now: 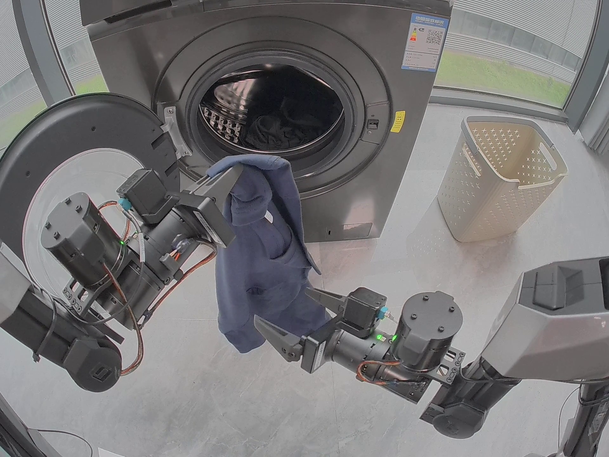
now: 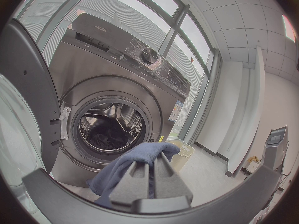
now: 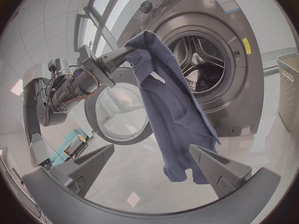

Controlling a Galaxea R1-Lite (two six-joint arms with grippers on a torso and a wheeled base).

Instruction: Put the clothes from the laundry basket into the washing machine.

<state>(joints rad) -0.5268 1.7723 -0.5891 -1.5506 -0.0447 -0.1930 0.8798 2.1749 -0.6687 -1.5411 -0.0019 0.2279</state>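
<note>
The left claw point(image 1: 231, 176) is up in front of the washing machine point(image 1: 374, 46), clamped tight on the top edge of a blue garment point(image 1: 266, 255). In the left wrist view the two fingers point(image 2: 141, 179) press together with blue cloth point(image 2: 130, 159) bunched over and between them. The garment hangs free from that grip, draping down in long folds, well clear of the floor point(image 1: 380, 274), just in front of the machine's round opening and slightly below its lower rim.

Now the right claw point(image 1: 282, 306): it sits lower, near the hanging hem, with its fingers spread wide apart. From the right wrist view the cloth point(image 3: 174, 109) drops down between the two open fingers point(image 3: 93, 159), its bottom edge close to one of them. Whether it touches cannot be told. The same view shows the left claw point(image 3: 127, 52) pinching the garment up high.

The machine's door point(image 1: 76, 147) is swung fully open on the robot's left side, behind the left arm. Inside the drum lies a dark heap of clothes point(image 1: 285, 122), low in the steel tub.

The laundry basket point(image 1: 482, 204), pale and perforated, stands on the floor off to the robot's right of the machine, well apart from both claws and from the blue garment.
</note>
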